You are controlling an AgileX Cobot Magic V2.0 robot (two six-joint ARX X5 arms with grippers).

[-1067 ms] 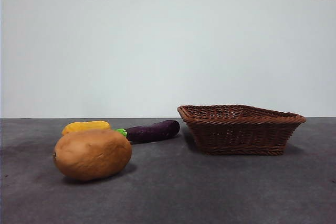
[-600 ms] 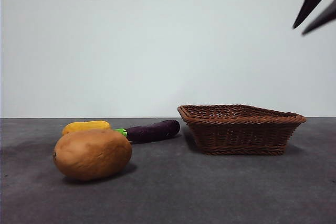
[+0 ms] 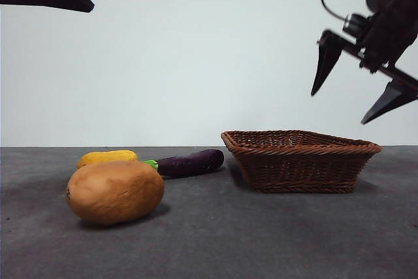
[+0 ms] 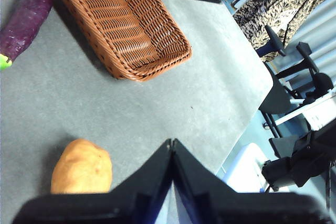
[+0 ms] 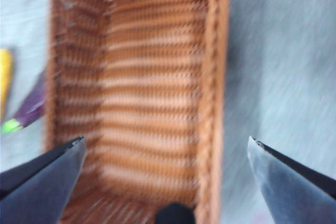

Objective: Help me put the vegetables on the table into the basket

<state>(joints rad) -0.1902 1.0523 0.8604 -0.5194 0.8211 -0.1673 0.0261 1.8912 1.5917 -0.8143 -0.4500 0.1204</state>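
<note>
Nothing is held: right gripper (image 3: pixel 364 89) is spread wide above basket (image 3: pixel 300 160), left gripper (image 4: pixel 171 148) pressed shut; basket must be grasped first.

Basket (image 3: pixel 299 160), right of centre: brown woven wicker, ribbed, with braided rim. Table (image 3: pixel 261 240), lower frame: dark grey, matt, faintly mottled. Potato (image 3: pixel 115 191), lower left: tan, dull skin. Eggplant (image 3: pixel 189 163), centre: dark purple, smooth, slight sheen. Corn cob (image 3: pixel 107 157), left: yellow, smooth. Wall (image 3: pixel 196 63), upper frame: pale, matt.
</note>
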